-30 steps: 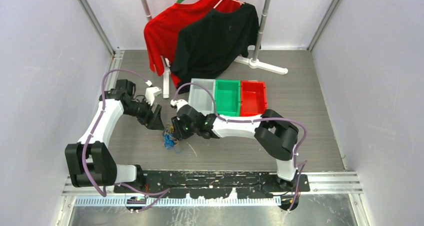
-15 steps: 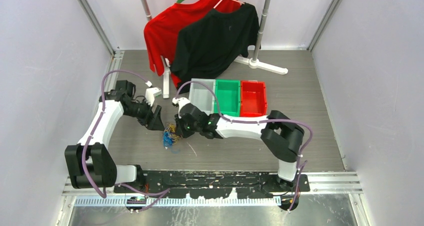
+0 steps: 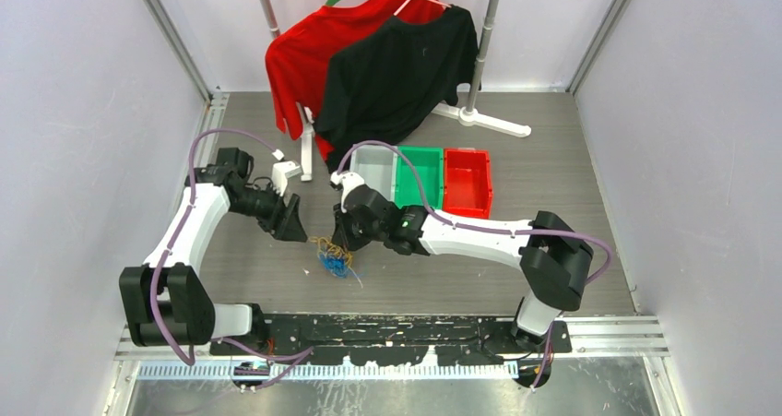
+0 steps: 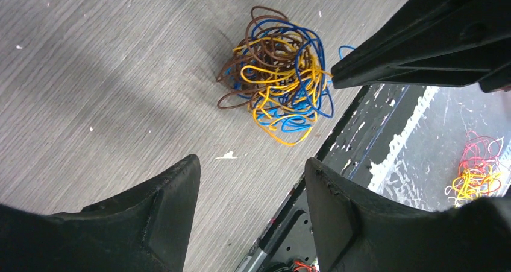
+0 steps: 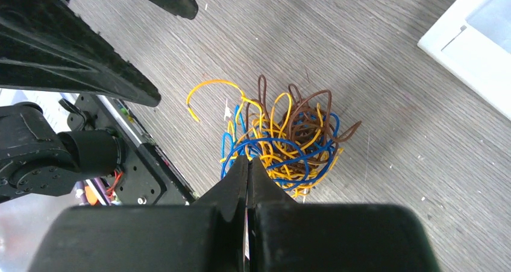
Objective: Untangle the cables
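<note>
Near 3 bins (image 3: 443,181), tangled cables (image 3: 336,261) hanging from right claw, left claw (image 4: 250,162) apart, right claw (image 5: 248,161) pinched together

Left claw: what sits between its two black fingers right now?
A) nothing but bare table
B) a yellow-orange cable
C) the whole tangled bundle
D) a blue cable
A: in the left wrist view the left claw stands open over the grey wood-grain table, and the tangled bundle of thin blue, yellow-orange and brown cables hangs ahead of its tips, apart from them.
</note>
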Controlling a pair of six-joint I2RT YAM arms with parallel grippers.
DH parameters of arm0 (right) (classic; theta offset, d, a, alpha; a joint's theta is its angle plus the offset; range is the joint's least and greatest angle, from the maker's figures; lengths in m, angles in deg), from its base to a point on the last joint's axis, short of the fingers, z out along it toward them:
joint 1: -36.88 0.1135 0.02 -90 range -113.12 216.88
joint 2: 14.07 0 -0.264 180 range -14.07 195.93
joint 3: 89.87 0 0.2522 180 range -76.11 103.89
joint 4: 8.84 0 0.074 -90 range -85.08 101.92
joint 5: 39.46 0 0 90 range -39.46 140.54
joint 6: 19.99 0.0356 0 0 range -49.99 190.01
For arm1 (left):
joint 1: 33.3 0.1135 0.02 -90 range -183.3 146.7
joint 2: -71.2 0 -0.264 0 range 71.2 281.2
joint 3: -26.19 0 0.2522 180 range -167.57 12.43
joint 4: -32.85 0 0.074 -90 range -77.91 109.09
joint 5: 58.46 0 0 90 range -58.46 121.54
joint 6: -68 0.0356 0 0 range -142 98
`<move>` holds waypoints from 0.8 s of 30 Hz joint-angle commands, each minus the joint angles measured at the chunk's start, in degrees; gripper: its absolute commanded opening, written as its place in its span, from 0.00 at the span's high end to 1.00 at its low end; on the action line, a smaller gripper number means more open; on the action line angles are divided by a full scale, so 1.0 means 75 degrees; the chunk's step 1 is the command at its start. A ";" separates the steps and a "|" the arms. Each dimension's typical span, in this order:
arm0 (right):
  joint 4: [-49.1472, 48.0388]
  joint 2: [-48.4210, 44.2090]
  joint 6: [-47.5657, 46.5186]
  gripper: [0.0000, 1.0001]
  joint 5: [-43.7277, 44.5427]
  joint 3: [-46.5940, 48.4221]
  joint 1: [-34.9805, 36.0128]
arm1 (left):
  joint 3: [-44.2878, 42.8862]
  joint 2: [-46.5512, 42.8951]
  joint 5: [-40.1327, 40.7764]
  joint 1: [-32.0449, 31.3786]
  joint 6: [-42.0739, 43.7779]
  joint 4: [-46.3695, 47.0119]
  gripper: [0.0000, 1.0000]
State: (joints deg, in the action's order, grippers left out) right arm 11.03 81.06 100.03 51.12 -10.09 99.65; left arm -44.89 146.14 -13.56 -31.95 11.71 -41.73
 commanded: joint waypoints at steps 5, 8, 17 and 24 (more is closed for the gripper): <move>-0.0108 -0.0448 0.0045 0.99 -0.0488 0.0777 -0.0071 | -0.0484 -0.0601 -0.0578 -0.0480 -0.0095 -0.0253 0.37; -0.0545 -0.0489 0.0236 0.99 -0.0687 0.0667 -0.0072 | -0.0350 -0.0706 -0.0515 -0.0903 -0.0237 -0.0177 0.39; -0.1738 -0.0927 0.0857 0.99 -0.0877 0.0213 -0.0126 | -0.0047 -0.0738 -0.0204 -0.1382 -0.0834 0.0536 0.49; -0.3124 -0.1259 0.1919 0.99 -0.1043 -0.0665 -0.0372 | -0.0061 -0.0868 -0.0194 -0.1421 -0.0854 0.0609 0.73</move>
State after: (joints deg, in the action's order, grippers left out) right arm -1.80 74.92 108.31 44.92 -12.30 97.75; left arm -45.35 141.61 -14.52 -42.33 5.88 -39.39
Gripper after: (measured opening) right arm 0.029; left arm 0.355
